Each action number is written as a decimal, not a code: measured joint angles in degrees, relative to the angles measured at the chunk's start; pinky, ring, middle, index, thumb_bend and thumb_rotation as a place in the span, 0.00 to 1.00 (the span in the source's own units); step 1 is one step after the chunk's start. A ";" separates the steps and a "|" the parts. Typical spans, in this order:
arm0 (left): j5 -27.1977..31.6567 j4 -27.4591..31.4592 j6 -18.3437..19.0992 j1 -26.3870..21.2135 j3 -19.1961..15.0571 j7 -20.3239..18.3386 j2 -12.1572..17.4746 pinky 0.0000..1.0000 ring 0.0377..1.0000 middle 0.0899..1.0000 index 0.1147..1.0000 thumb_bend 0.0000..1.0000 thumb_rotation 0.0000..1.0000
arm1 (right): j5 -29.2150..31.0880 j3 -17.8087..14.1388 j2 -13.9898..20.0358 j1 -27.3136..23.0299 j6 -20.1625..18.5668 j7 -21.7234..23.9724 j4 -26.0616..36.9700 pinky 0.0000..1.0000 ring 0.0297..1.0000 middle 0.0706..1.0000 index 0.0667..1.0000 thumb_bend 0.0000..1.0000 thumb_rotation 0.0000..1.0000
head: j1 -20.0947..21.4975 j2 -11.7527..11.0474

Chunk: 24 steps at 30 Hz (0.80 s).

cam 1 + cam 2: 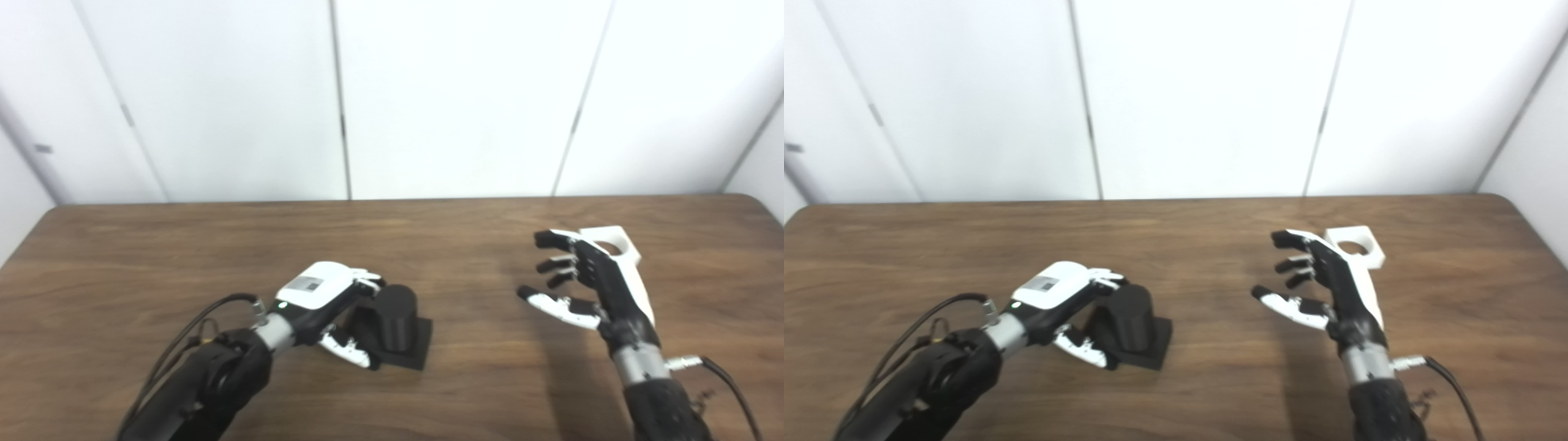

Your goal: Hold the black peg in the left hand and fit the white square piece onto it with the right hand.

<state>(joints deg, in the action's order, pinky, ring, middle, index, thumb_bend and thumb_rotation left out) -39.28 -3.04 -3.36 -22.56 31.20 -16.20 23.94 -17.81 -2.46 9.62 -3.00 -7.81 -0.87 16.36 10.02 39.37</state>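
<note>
The black peg [395,318], a short cylinder on a square base, stands on the wooden table [184,257] left of centre. My left hand [321,300] is against its left side, with the fingers at the cylinder's top and the thumb low by the base, still spread apart. The white square piece [1353,248], which has a round hole, lies flat on the table at the right. My right hand [1323,288] is open and empty, palm facing left. It hovers just in front of and left of the white piece and hides part of it.
White wall panels stand behind the table's far edge [392,199]. Cables run from both wrists, the left [202,312] and the right [723,373]. Bare wood lies between the two hands.
</note>
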 measured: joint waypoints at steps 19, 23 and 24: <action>-0.78 -0.54 -4.54 1.37 -0.86 1.90 1.22 0.84 0.87 0.85 0.42 0.52 0.06 | -8.50 1.06 24.30 -13.64 -5.39 12.72 -3.58 0.59 0.71 0.77 0.73 0.65 0.04 | 10.72 -3.43; -0.71 -0.54 -5.41 1.64 -1.34 1.91 1.59 0.83 0.87 0.85 0.42 0.52 0.06 | -8.57 1.79 27.35 -15.40 -5.39 15.37 -6.73 0.63 0.75 0.80 0.74 0.65 0.02 | 11.95 -3.95; -0.71 -0.54 -5.63 1.66 -1.39 1.91 1.66 0.83 0.87 0.84 0.42 0.52 0.06 | -8.69 2.11 28.00 -15.60 -5.44 16.35 -6.91 0.63 0.76 0.81 0.75 0.66 0.02 | 11.95 -3.96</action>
<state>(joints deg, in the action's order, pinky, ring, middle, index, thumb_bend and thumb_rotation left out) -39.99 -3.58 -8.98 -20.90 29.81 -14.29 25.60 -26.50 -0.35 37.62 -18.59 -13.25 15.49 9.45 21.97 35.42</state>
